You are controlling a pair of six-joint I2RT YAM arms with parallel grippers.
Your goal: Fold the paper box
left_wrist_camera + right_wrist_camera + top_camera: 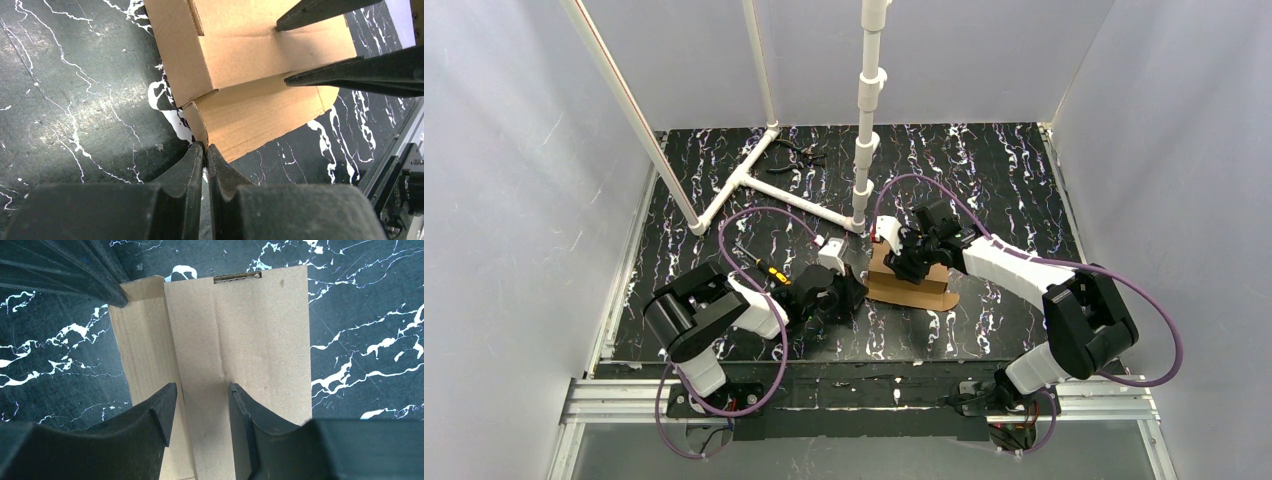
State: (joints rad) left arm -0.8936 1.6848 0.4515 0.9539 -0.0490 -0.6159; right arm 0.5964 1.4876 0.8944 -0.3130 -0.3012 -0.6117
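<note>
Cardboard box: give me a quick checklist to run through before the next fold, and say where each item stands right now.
1. Grip: left hand pinches a corner flap of the box, jaws shut on it: ok.
2. Position: right hand sits over the wide panel, jaws apart: ok.
3. Pressure: right hand holding that panel down: cannot tell.
4. Spacing: the two hands are apart from each other: ok.
5. Progress: box fully folded: not ok, flaps lie spread on the table.

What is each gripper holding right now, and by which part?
The left gripper pinches the box by the corner of a small side flap. The right gripper stands open over the box's flat panel and appears to grip nothing.
</note>
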